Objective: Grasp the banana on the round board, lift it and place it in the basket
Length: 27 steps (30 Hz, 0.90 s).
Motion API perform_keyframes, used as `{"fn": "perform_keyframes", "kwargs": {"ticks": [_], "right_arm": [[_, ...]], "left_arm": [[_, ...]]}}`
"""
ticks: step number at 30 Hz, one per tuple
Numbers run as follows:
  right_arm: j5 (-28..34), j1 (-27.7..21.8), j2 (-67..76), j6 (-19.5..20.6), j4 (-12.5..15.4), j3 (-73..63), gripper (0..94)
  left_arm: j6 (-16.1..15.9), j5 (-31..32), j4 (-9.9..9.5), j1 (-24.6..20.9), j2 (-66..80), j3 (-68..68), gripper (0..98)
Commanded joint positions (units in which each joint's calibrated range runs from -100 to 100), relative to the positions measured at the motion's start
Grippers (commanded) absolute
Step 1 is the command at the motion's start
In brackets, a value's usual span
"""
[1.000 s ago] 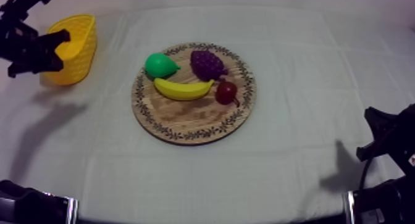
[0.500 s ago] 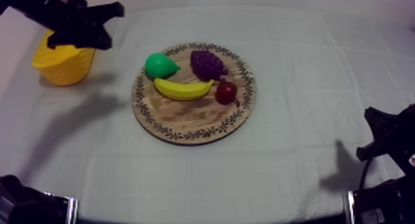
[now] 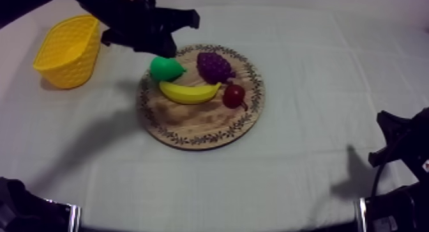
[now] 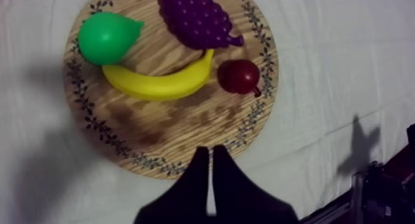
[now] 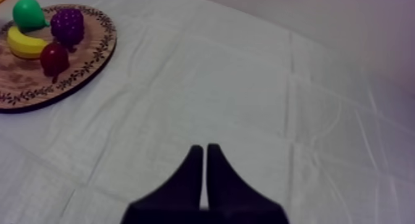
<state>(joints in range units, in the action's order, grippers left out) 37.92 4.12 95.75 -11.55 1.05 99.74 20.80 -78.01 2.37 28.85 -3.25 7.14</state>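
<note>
**Left tool [image 4: 210,163] over the wooden board [image 3: 198,131], banana [image 3: 189,92] close in front of it**

The banana lies flat on the board, its long axis going from the pear [image 3: 166,68] to the small red fruit [image 3: 234,95]. The left tool, fingers pressed together on nothing, hangs at the pear side. It is far nearer than the right tool [image 5: 205,155], also closed, well apart. I judge it must open and turn to close across the banana.

Soft, dimmish light from above, slightly violet. The left arm [image 3: 131,20] throws a broad, faint shadow across the bench [image 3: 306,68] beside the wooden board [image 3: 191,129].
</note>
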Motion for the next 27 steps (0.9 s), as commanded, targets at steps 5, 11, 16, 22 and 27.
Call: {"fn": "perform_keyframes", "kwargs": {"ticks": [5, 11, 16, 22, 27], "right_arm": [[-0.02, 0.02, 0.01, 0.03, 0.00, 0.04, 0.4], [-0.02, 0.02, 0.01, 0.02, 0.00, 0.04, 0.4], [-0.02, 0.02, 0.01, 0.01, 0.00, 0.04, 0.4], [-0.02, 0.02, 0.01, 0.00, 0.00, 0.04, 0.4], [-0.02, 0.02, 0.01, 0.00, 0.00, 0.04, 0.4]], "left_arm": [[-2.16, -0.06, 0.05, 0.25, -2.22, -2.00, 0.1], [-13.55, -0.15, 0.49, -0.03, -3.48, -3.69, 0.2], [-25.60, -0.21, 0.58, -0.30, -4.70, -3.93, 0.7], [-35.83, -1.04, -0.12, -0.36, -5.53, -3.07, 1.5], [-39.43, -2.31, -0.93, -0.58, -5.63, -3.22, 11.5]]}}
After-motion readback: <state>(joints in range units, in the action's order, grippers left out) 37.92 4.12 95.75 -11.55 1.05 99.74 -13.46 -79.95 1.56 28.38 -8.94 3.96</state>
